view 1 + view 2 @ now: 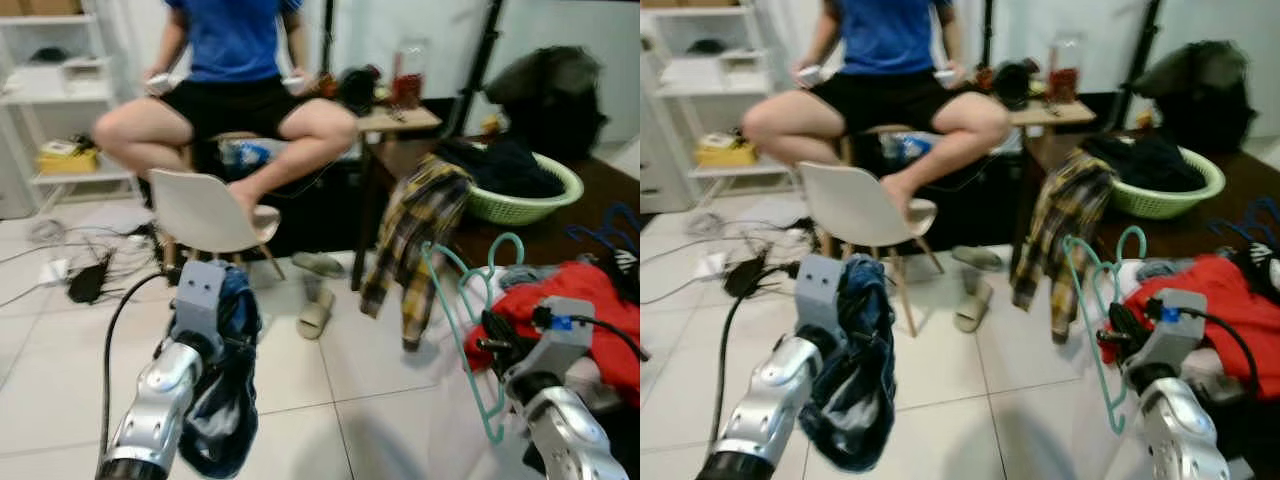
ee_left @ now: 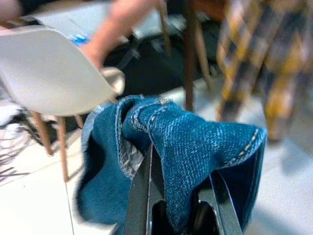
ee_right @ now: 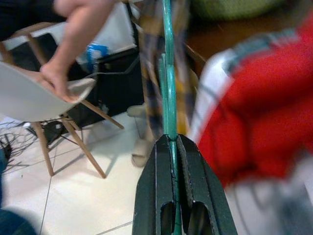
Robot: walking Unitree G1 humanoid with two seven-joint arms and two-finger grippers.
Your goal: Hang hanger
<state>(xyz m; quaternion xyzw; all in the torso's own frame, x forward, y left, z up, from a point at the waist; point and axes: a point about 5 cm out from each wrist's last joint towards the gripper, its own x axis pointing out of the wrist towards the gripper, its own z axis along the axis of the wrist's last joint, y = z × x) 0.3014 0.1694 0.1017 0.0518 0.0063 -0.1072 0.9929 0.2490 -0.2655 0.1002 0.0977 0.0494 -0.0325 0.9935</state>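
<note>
Hanger: lower right of frame, my right gripper clenched on it.
Jeans: left gripper grasps them.
Advice: I keep hook upright.

Both silver arms reach forward, raised at about the same height. The left end effector is clamped on bunched blue denim. The right end effector has its 2 black fingers pressed together on a thin green hanger.

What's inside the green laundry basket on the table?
The green basket holds a heap of dark clothes rising above its rim. Anything beneath that heap is covered. A plaid shirt hangs off the table edge beside it, outside the basket.
</note>
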